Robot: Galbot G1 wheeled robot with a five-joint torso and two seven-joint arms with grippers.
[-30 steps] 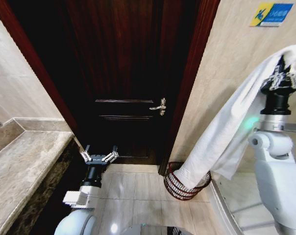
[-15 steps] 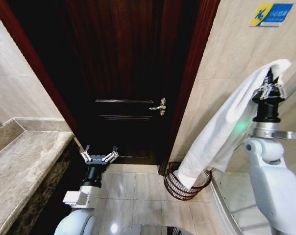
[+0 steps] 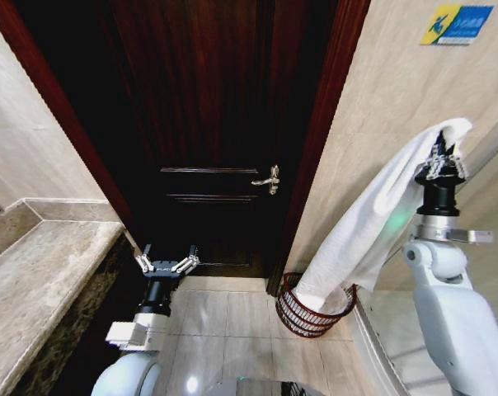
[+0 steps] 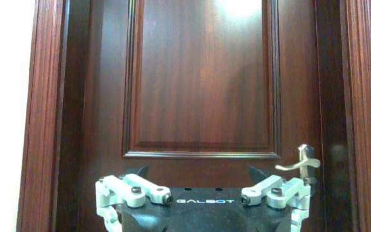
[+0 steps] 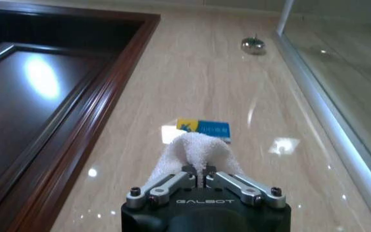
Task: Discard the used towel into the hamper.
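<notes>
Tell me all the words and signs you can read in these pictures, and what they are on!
"GALBOT" on the body of the left pincer, which is open before the dark door.
"GALBOT" on the body of the right pincer, which is shut on the white towel.
The blue and yellow sign on the beige wall has a figure and some writing, too small to read.

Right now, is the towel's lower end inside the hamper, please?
Yes. The towel hangs from the shut right pincer, its lower end inside the hamper rim.
</notes>
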